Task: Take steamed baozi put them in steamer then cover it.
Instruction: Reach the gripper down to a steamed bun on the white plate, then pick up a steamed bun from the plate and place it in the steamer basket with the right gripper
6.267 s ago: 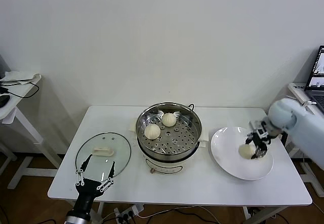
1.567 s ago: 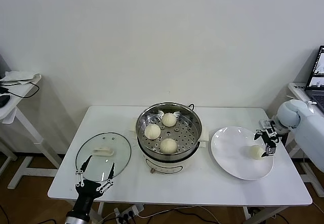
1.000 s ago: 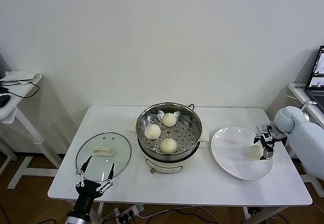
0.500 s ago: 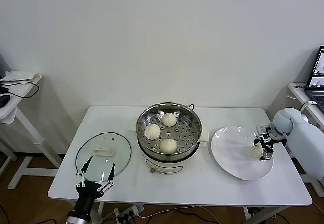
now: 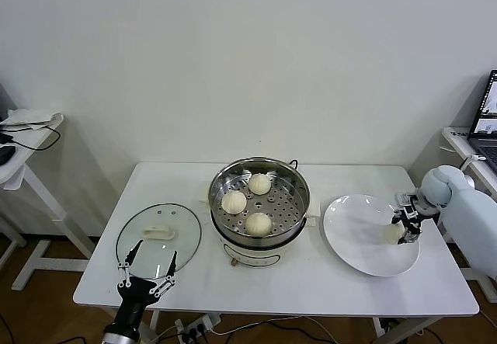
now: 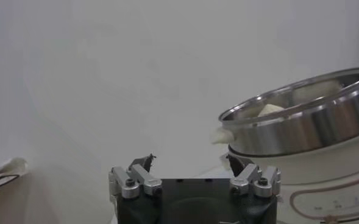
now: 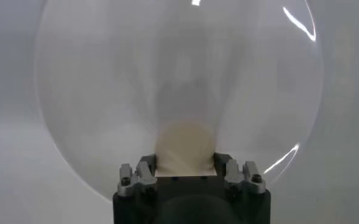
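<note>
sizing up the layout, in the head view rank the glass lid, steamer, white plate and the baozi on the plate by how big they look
1. The steamer and the white plate look about alike, so no ranking between them.
2. The glass lid, slightly smaller.
3. The baozi on the plate, by far the smallest, at the right end effector.

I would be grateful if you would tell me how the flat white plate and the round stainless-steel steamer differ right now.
The flat white plate is shallow and lies right of centre; the shiny round stainless-steel steamer is deep, perforated inside, and stands mid-table on a white base.

The plate carries one cream-white bun, with the right gripper at it; the steamer holds three, with no gripper near.

Both are round and uncovered.
</note>
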